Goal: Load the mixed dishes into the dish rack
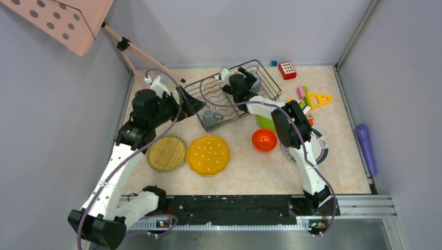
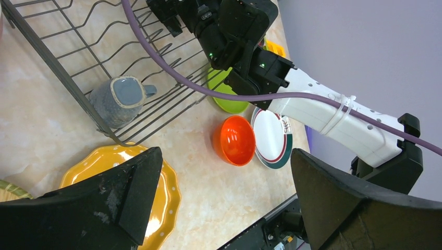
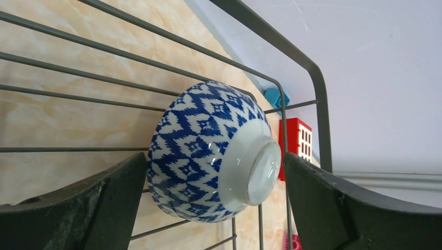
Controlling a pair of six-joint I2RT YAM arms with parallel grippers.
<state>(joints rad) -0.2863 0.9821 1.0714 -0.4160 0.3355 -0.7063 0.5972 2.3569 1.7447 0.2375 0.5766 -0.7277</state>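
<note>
The patterned bowl (image 3: pixel 208 151) lies on its side inside the dish rack (image 3: pixel 319 104), foot ring turned outward, directly between the fingers of the right gripper (image 3: pixel 215 161). That gripper's jaws stand wide apart. The finger on the foot side is clear of the bowl; whether the other finger touches the bowl's rim cannot be told. Behind the bowl run the rack's wires, and beyond its raised corner, past the gripper's tips, sit a red block (image 3: pixel 298 140) and a small blue block (image 3: pixel 273 96).

The left gripper (image 2: pixel 224 153) hangs over the surface just outside the rack's near corner, jaws spread and holding nothing. Ahead of one finger, the grey mug (image 2: pixel 119 99) sits inside the rack at that corner. A yellow scalloped plate (image 2: pixel 169 200) lies under that same finger. Between the fingers, farther off, is the orange-red bowl (image 2: pixel 234 140), with the white green-rimmed plate (image 2: pixel 273 138) beside it and the lime green plate (image 2: pixel 224 99) beyond, partly under the right arm. The second scalloped plate (image 1: pixel 167 152) lies beside the first.
</note>
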